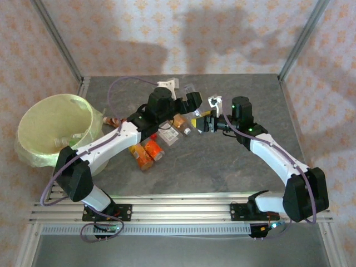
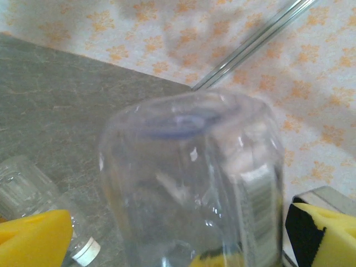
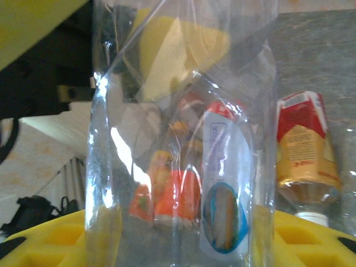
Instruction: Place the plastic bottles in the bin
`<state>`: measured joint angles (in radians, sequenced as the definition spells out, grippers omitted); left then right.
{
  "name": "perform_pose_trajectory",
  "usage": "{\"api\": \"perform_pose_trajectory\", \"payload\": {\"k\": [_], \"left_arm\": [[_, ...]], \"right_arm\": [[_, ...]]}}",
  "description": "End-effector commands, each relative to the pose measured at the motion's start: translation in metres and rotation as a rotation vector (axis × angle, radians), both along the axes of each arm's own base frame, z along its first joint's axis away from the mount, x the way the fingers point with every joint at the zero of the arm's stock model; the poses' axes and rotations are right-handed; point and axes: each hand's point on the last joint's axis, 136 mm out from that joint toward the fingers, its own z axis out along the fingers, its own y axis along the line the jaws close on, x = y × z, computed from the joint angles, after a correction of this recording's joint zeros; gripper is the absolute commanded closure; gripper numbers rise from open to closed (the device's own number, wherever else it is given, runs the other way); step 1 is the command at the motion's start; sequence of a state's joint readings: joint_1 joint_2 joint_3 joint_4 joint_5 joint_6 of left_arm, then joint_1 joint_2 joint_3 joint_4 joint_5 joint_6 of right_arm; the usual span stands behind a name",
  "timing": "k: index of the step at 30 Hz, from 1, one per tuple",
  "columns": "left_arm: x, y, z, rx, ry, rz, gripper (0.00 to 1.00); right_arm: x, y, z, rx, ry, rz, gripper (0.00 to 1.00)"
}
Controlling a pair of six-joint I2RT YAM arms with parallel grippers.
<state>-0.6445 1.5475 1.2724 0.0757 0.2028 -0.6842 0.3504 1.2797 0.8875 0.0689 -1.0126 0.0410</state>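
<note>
Grey stone-look table [image 1: 222, 172], floral walls: right jaws were clamped on a clear bottle [image 3: 178, 167], with a blue-and-white label [image 3: 222, 189] on or behind it, unreadable. Left jaws stood wide apart, the same clear bottle [image 2: 194, 183] between them. Right wrist view added a red-and-orange-labelled bottle [image 3: 303, 150] lying beside, print illegible. Overhead, orange bottles [image 1: 146, 154] lay mid-table and the yellow-green-lined bin [image 1: 25, 130] sat far left.

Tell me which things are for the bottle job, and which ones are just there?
For the job:
- bin
- orange bottles
- clear bottle
- red-labelled bottle

Just there:
- purple cable
- metal rails
- patterned walls
</note>
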Motion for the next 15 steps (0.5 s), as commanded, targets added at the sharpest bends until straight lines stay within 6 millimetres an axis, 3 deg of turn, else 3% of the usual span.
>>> {"api": "perform_pose_trajectory", "payload": {"k": [1, 3, 9, 15], "left_arm": [[-0.0099, -0.0053, 0.0281, -0.103, -0.064, -0.089, 0.0], [-0.0115, -0.0087, 0.0306, -0.115, -0.068, -0.125, 0.04], [-0.0128, -0.0117, 0.0306, -0.119, -0.071, -0.146, 0.29], [-0.0143, -0.0138, 0.0314, -0.134, -0.085, -0.161, 0.47]], "right_arm": [[-0.0143, 0.0122, 0.0397, 0.083, -0.086, 0.108, 0.54], [-0.017, 0.0139, 0.0415, 0.089, -0.085, 0.124, 0.54], [-0.0133, 0.0135, 0.0403, 0.073, -0.086, 0.102, 0.54], [-0.0087, 0.0121, 0.038, 0.061, -0.086, 0.072, 0.49]]}}
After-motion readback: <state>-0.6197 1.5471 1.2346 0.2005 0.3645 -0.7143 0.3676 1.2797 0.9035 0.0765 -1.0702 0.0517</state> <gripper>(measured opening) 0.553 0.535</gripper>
